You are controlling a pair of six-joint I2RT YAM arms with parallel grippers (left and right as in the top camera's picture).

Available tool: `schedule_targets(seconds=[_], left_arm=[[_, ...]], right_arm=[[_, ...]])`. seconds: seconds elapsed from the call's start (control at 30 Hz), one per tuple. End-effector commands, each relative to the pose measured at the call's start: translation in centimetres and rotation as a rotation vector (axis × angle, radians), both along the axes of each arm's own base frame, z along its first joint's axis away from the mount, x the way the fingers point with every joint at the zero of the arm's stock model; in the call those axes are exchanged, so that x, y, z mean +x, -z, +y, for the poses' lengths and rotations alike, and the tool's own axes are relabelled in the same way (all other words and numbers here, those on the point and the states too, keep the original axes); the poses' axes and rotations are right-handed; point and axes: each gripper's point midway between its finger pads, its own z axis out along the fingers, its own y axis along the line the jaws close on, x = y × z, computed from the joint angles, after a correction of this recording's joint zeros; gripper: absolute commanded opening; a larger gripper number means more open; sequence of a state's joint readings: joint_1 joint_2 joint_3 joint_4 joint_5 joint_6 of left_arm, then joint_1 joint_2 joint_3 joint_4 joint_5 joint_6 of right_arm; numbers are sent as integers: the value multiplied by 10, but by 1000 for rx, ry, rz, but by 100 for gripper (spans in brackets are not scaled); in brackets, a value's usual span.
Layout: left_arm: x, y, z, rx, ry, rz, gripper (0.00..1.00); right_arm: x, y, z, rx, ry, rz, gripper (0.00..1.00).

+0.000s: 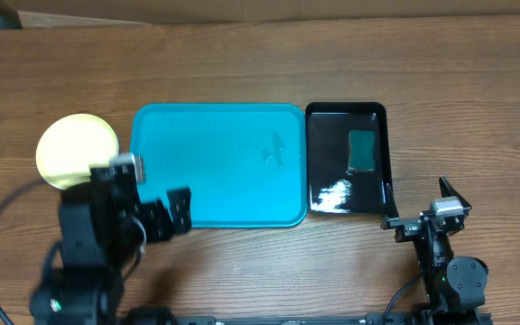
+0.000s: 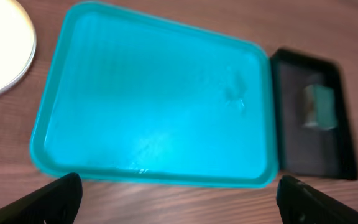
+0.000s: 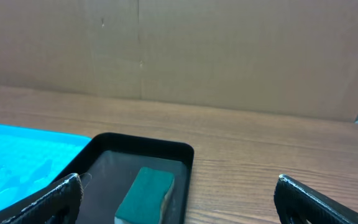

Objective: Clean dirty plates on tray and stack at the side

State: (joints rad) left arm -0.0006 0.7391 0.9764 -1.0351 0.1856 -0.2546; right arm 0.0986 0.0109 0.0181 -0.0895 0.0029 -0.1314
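The turquoise tray (image 1: 217,164) lies mid-table with no plates on it; it also fills the left wrist view (image 2: 154,106). A stack of plates (image 1: 77,149) with a yellow-green one on top sits left of the tray; its pale edge shows in the left wrist view (image 2: 2,50). My left gripper (image 1: 161,217) is open and empty over the table at the tray's front left corner. My right gripper (image 1: 427,221) is open and empty near the front right, beside the black tray.
A small glossy black tray (image 1: 346,158) sits right of the turquoise tray and holds a green sponge (image 1: 361,150), also seen in the right wrist view (image 3: 145,196). A cardboard wall (image 3: 179,50) stands behind the table.
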Motion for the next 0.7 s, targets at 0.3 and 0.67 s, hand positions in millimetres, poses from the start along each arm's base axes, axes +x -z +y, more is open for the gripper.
schedule_targets(seconds=[0.3, 0.67], left_arm=[[18, -31, 14, 47, -70, -772, 100], [7, -47, 23, 45, -135, -1163, 100]], right_arm=[[0, 2, 0, 0, -1, -3, 100], [0, 2, 0, 0, -1, -3, 100]])
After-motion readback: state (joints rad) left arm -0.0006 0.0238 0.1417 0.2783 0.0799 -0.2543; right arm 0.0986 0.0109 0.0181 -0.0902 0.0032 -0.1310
